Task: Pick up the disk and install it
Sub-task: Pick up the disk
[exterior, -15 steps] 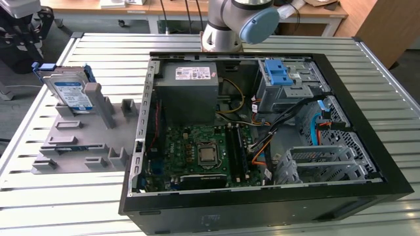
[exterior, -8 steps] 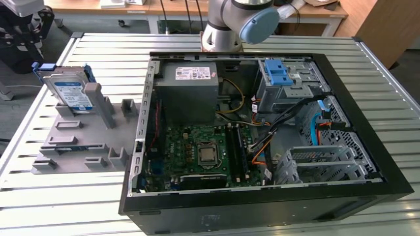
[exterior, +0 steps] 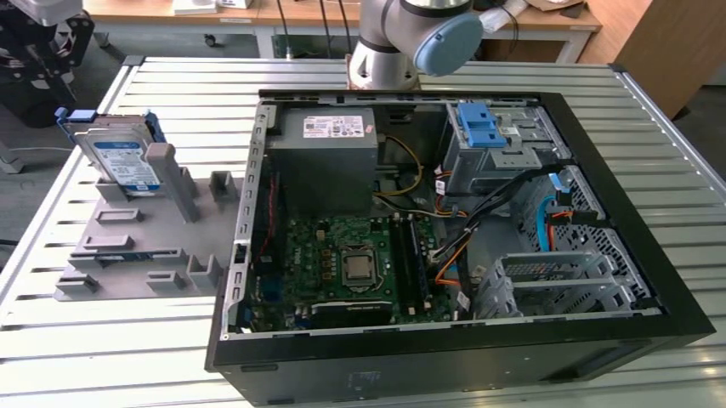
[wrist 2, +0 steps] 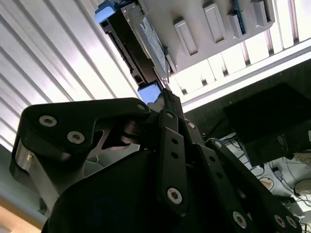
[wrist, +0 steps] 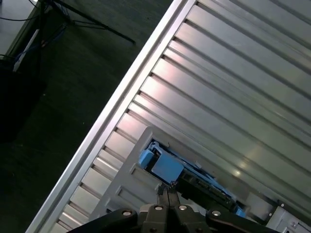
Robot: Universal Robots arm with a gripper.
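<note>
None of the task looks done: the disk [exterior: 125, 161] stands in its grey fixture [exterior: 136, 255] outside the computer case [exterior: 454, 367]; the gripper [wrist: 167, 187], apparently closed on nothing, points toward it.

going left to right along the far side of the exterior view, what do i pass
disk standing in its grey holder -> power supply -> cage with the blue latch
</note>
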